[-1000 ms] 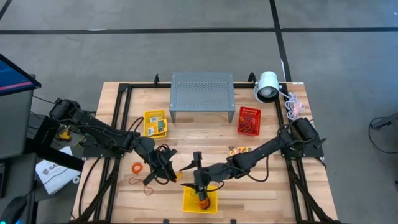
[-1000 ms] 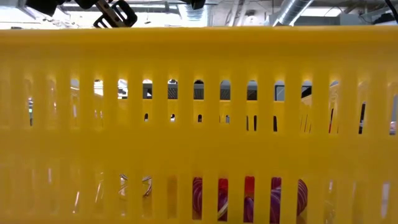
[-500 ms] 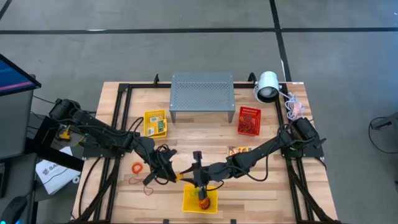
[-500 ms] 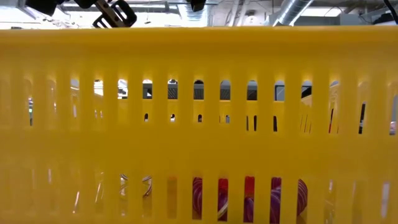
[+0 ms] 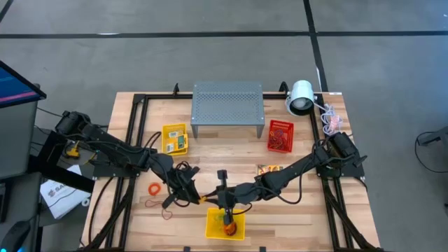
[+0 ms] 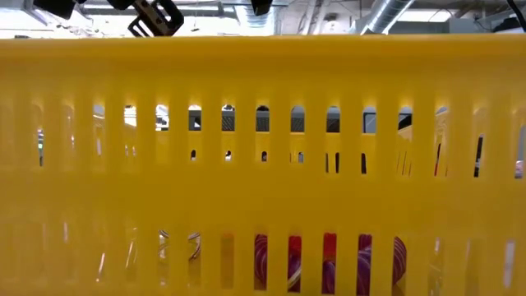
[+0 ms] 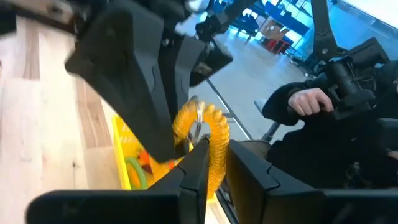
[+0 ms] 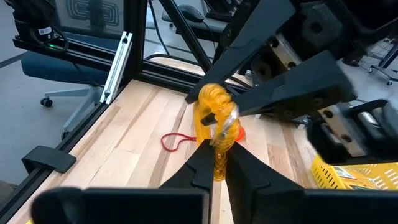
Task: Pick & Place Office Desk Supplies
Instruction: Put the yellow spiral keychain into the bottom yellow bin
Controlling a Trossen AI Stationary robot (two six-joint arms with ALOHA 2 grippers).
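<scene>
Holding an orange coil [image 8: 215, 118] between both grippers, I have a handover in hand just behind the yellow bin [image 5: 225, 225] at the table's front edge. My right gripper [image 8: 216, 157] is pinched shut on the coil; my left gripper [image 7: 212, 163] is narrow and also nipped on it, its fingers [image 7: 191, 174] meeting the coil from the opposite side. From above the two grippers meet nose to nose beside the bin's back rim, the coil only a speck of orange there. The coil's long axis looks to run from one gripper to the other, curling in a loop, though I cannot tell exactly how it lies. My worry: if both stay clamped and either arm pulls away, the stretchy coil could spring and flick off onto the wood, or past the bin. If the left lets go late, the right may drag it short of the bin. Loose bands [image 5: 155, 203] lie on the table by the left arm, and a crayon box [image 5: 175, 139] sits well back, so plenty is still left to move.
</scene>
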